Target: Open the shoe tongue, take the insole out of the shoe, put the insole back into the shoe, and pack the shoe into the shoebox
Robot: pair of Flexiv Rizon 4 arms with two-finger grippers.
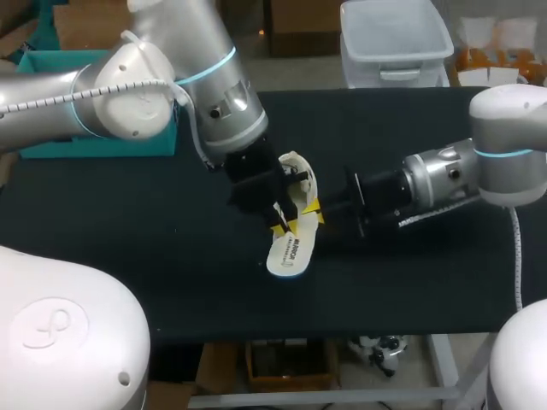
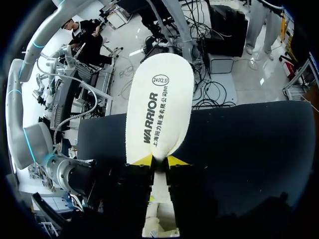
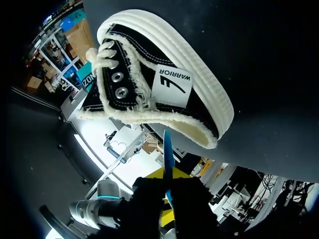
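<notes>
At the far left of the black table (image 1: 128, 256), partly behind my left arm, stands a teal box (image 1: 94, 147). It may be the shoebox, but I cannot be sure, and there is no shoe in it.

Near the middle of the table, the left gripper (image 2: 159, 160) is closed on the white insole (image 2: 159, 99). Both yellow tips press on its narrow part from two sides, and the wide printed end stands out ahead of the fingers. The insole is only partly outside the shoe and is lifted at an angle, with its lower end in the shoe's opening.

Just behind the two grippers is the black canvas shoe (image 3: 164, 74) with its white sole. It seems to rest on the table, with its opening towards the right gripper.

The right gripper (image 3: 168, 175) comes in from the right and meets the insole too. In its wrist view, the thin blue edge of the insole runs between its tips, and the fingers seem closed on it.

In my judgement, the tongue is already opened and the insole is partly out. What is left is to slide the insole back into the shoe and then to pack the shoe into the box.
</notes>
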